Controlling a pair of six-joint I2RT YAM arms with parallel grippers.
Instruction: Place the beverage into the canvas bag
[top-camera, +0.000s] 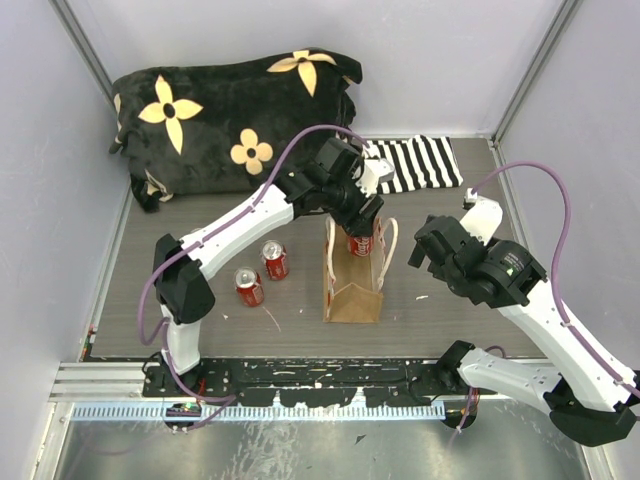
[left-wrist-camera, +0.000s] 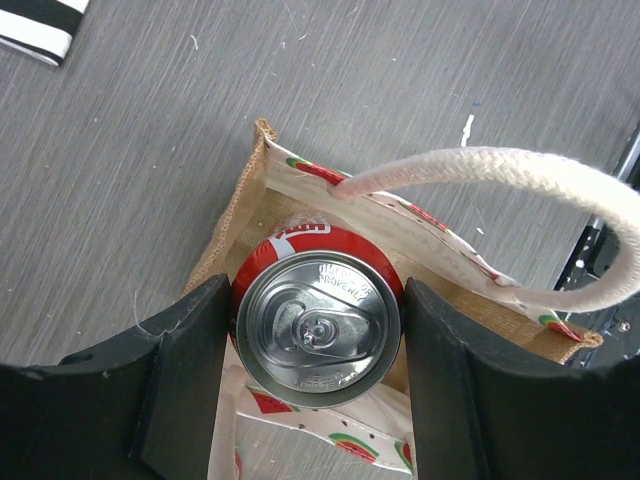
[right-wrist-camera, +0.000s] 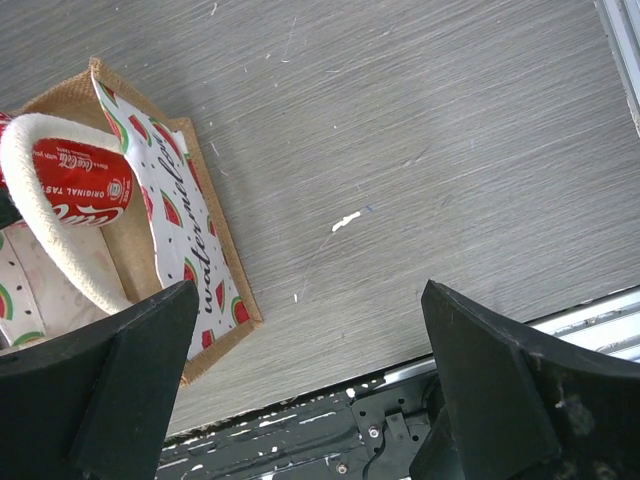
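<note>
Pull-tab (left-wrist-camera: 316, 327) shows only from my left wrist: left gripper (left-wrist-camera: 317, 345) clamps the can (left-wrist-camera: 318, 262) in the canvas bag (left-wrist-camera: 232, 235); right gripper (right-wrist-camera: 310, 370) wide, empty.

The red cylindrical aluminium drink can (left-wrist-camera: 318, 335) is showing a silver lid and white lettering. The small tan-brown woven canvas bag (top-camera: 353, 295) is carrying cream rope handles (left-wrist-camera: 520, 165) and white panels printed with red-and-green watermelon slices. Another red drink can (top-camera: 249, 287) and its red twin (top-camera: 274, 260) are standing out against the grey streaked tabletop (top-camera: 410, 320). The black plush blanket (top-camera: 235, 120) is displaying yellow four-petal flowers, while the flat fabric cloth (top-camera: 420, 165) is showing black-and-white stripes.
</note>
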